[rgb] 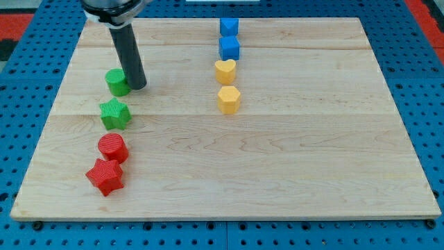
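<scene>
My tip [137,86] rests on the wooden board at the view's upper left, touching the right side of a green round block [116,82]. Just below that block lies a green star block [114,113]. Further down the same column sit a red round block [112,148] and a red star block [105,176]. Near the top centre, a second column runs downward: a blue block [229,27], a blue cube [229,48], a yellow heart-like block [225,71] and a yellow hexagonal block [228,99].
The wooden board [312,139] lies on a blue pegboard surface [430,104]. The dark rod comes down from the arm at the view's top left.
</scene>
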